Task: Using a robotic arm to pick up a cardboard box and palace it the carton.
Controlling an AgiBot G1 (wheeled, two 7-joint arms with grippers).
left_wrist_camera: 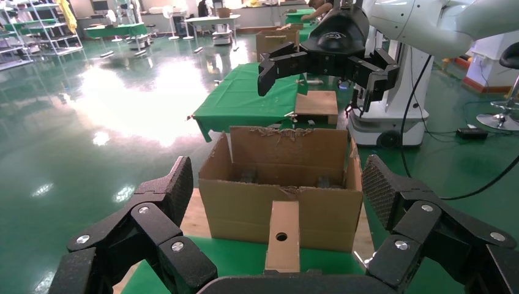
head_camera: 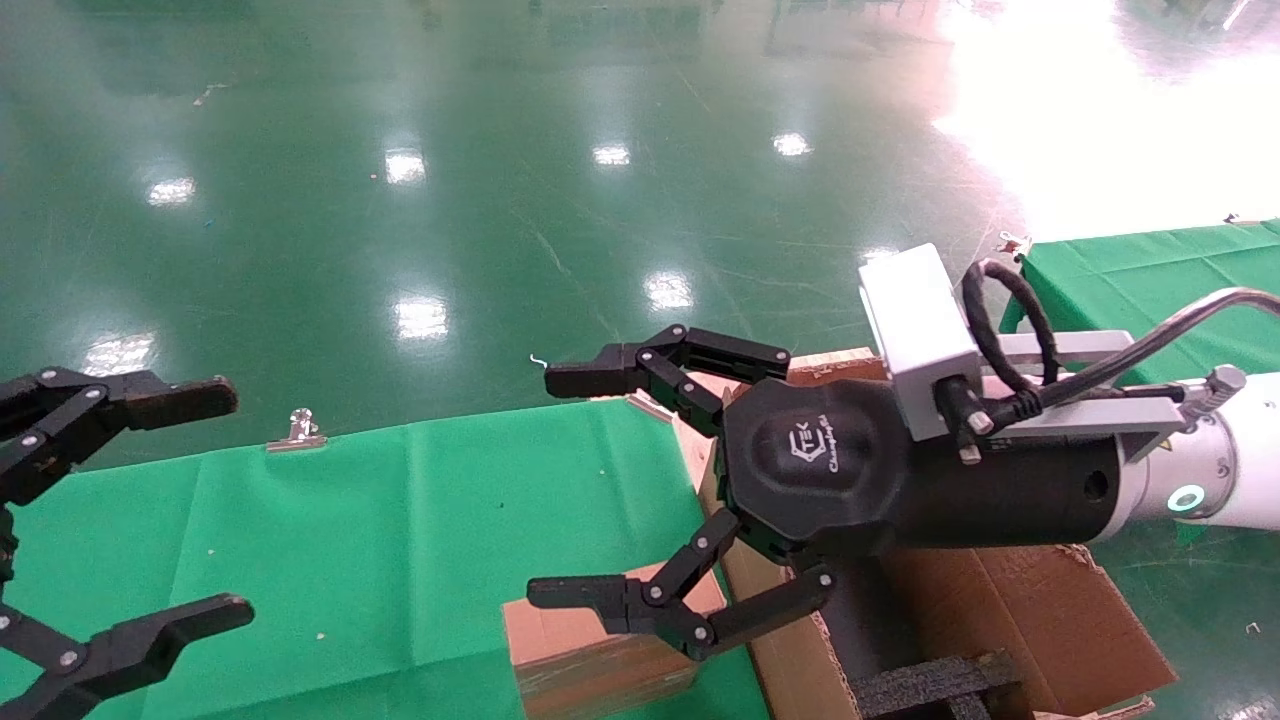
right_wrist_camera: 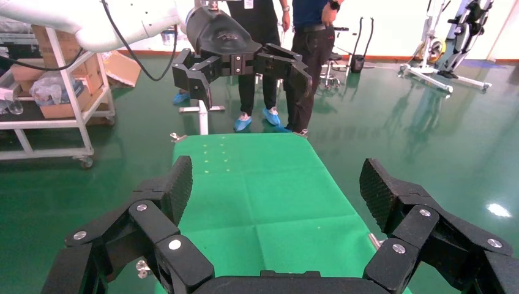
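The small flat cardboard box (head_camera: 590, 650) stands on the green table (head_camera: 350, 520) beside the carton (head_camera: 1010, 620). In the left wrist view its narrow side with the round hole (left_wrist_camera: 283, 236) faces me, in front of the carton (left_wrist_camera: 245, 205). The carton is open and holds black foam (head_camera: 930, 685). My right gripper (head_camera: 575, 485), on the white robotic arm (head_camera: 1240, 450), hovers open and empty just above the box. My left gripper (head_camera: 230, 500) is open and empty at the table's left end, pointing at the box (left_wrist_camera: 278, 190).
A metal clip (head_camera: 297, 430) holds the cloth at the table's far edge. A second green table (head_camera: 1150, 270) stands at the back right. The floor is glossy green. Two people (right_wrist_camera: 269, 92) and a shelf cart (right_wrist_camera: 55, 92) stand beyond the table's left end.
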